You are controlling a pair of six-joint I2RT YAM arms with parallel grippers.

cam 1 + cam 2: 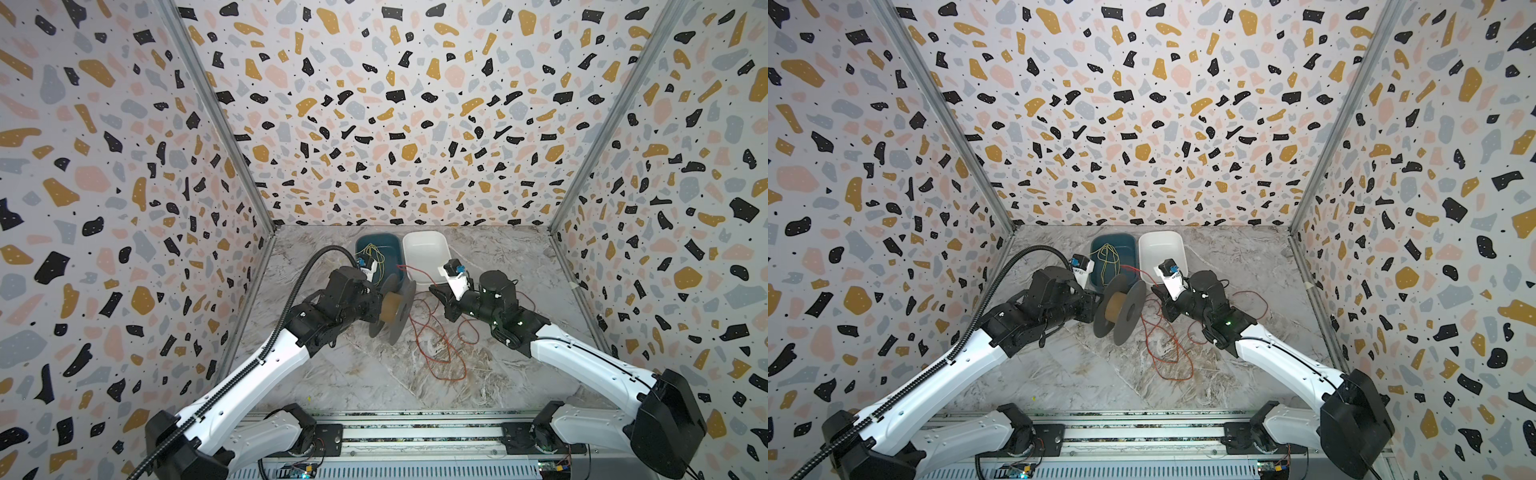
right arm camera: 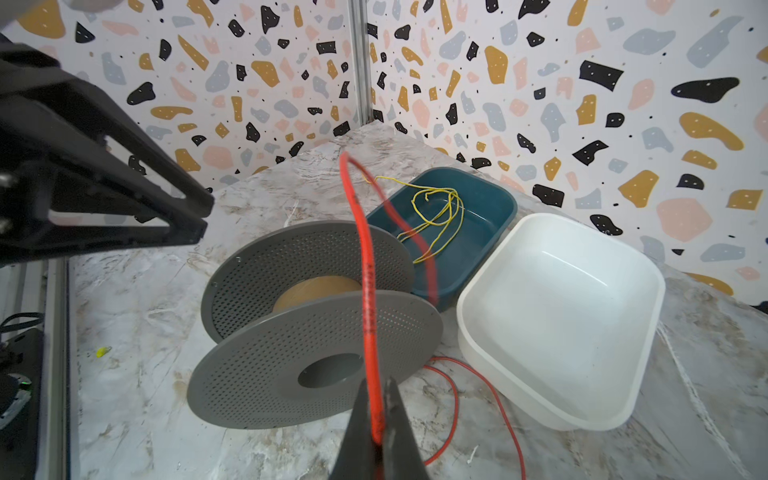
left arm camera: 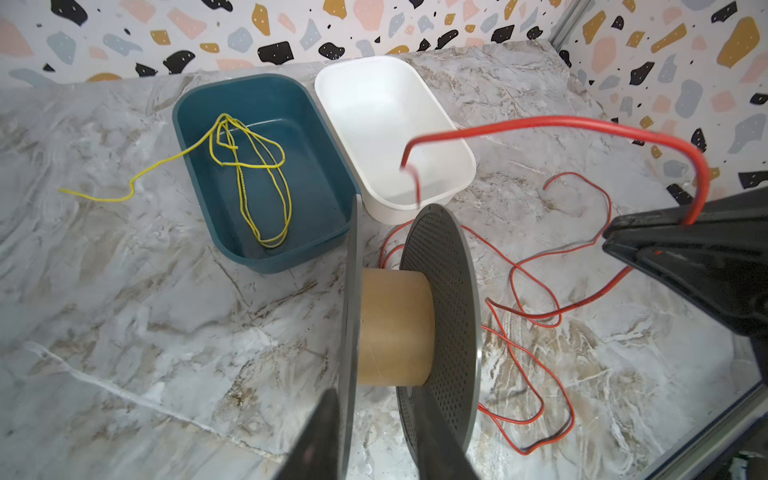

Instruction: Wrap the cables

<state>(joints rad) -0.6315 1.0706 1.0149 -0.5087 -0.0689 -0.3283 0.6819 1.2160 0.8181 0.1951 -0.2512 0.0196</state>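
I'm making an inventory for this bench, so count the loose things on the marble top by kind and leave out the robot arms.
Bins: 2, the teal bin and the white bin
Wires: 2, the red cable and the yellow wire
Spools: 1, the grey spool
Total: 5

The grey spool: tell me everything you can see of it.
The spool has two grey perforated discs, plastic by the look, joined by a brown cardboard-like core with no wire wound on it. It stands on its disc edges on the marble table, axle level, close in front of the teal bin. The left hand is beside the spool, jaws apart.
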